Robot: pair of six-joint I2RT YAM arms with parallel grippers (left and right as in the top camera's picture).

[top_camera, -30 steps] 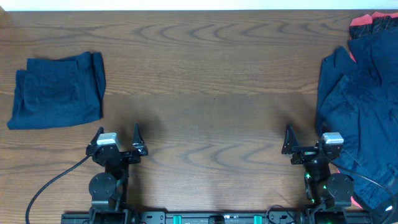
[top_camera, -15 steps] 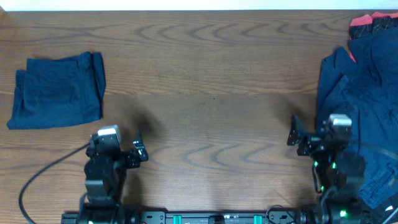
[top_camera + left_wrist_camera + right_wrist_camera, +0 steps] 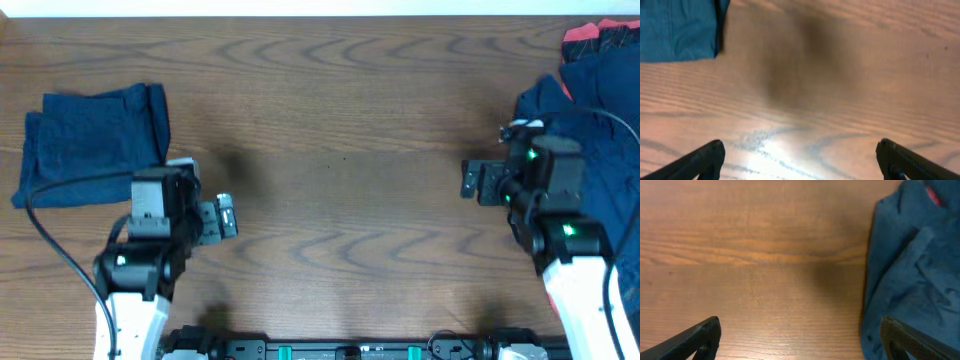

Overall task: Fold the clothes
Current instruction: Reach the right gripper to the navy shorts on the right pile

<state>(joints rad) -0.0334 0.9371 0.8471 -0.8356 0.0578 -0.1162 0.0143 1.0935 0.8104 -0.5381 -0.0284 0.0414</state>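
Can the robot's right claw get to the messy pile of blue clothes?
Probably yes. The right claw is open, and the pile of blue clothes lies right beside it. Only wooden table shows between them, and nothing seems to be in the way.

Overhead looks straight down; wrist cameras face the table [image 3: 340,200] up close.
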